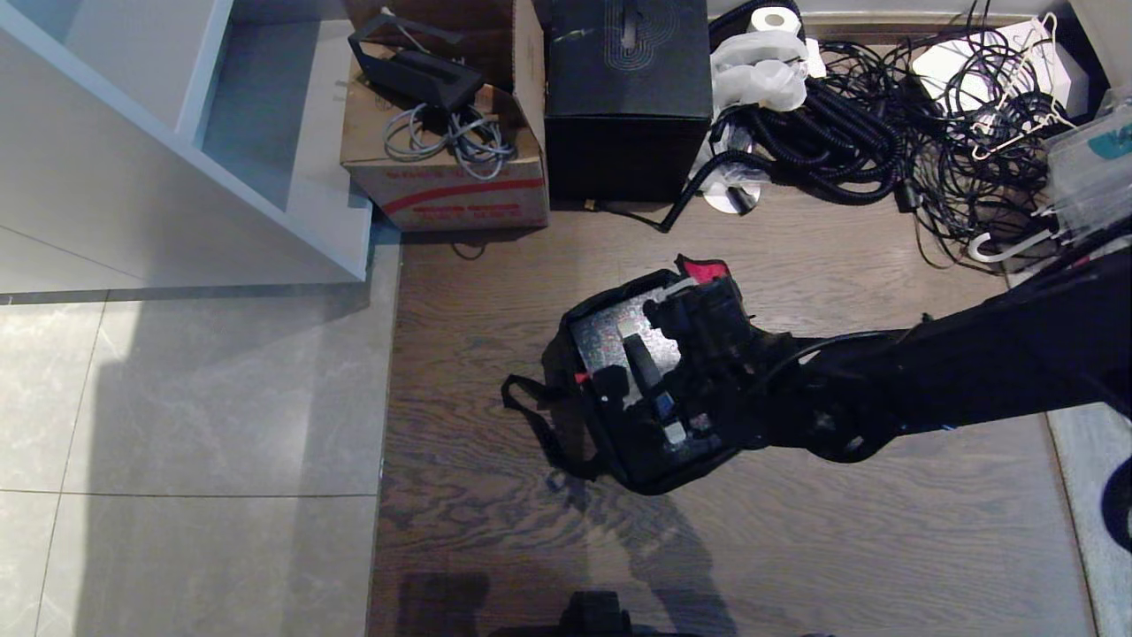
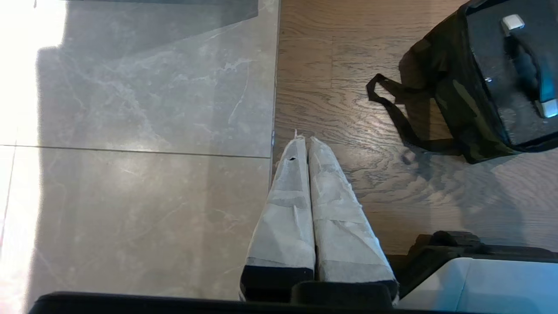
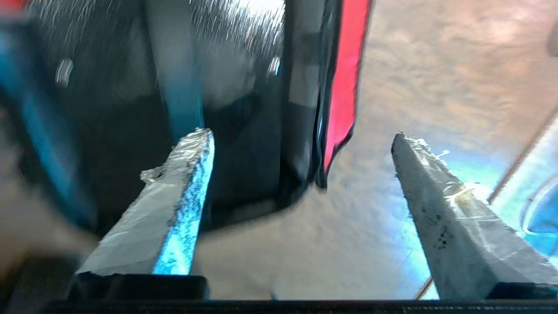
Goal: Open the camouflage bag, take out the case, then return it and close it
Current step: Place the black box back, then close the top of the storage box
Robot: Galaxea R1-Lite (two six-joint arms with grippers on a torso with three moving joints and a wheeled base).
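- My right arm crosses the bag (image 1: 610, 442) in the head view, hiding its right half and much of the case (image 1: 610, 341) inside.
- The right wrist view is blurred; I can make out my right end effector (image 3: 301, 144) released, its taped fingers (image 3: 183, 174) spread wide with nothing between them, one over the case and the other past the bag's red lid edge (image 3: 346, 83).
- The bag sits open on the wood floor (image 1: 840, 548), in front of the cardboard box (image 1: 447, 168) and the taller black box (image 1: 628, 106), and well apart from both.
- The case lies in the bag with its speckled top up; its long axis seems to run from the near right to the far left, and the bar handle (image 2: 529, 65) lies along it.
- A black strap (image 2: 392, 109) trails off the bag's left side onto the floor.
- The left wrist view cuts off the bag at its edge.
- My left end effector (image 2: 307, 144) is parked low over the seam between tile and wood, fingers clenched together, empty.
- A tangle of cables (image 1: 884, 133) lies at the far right.
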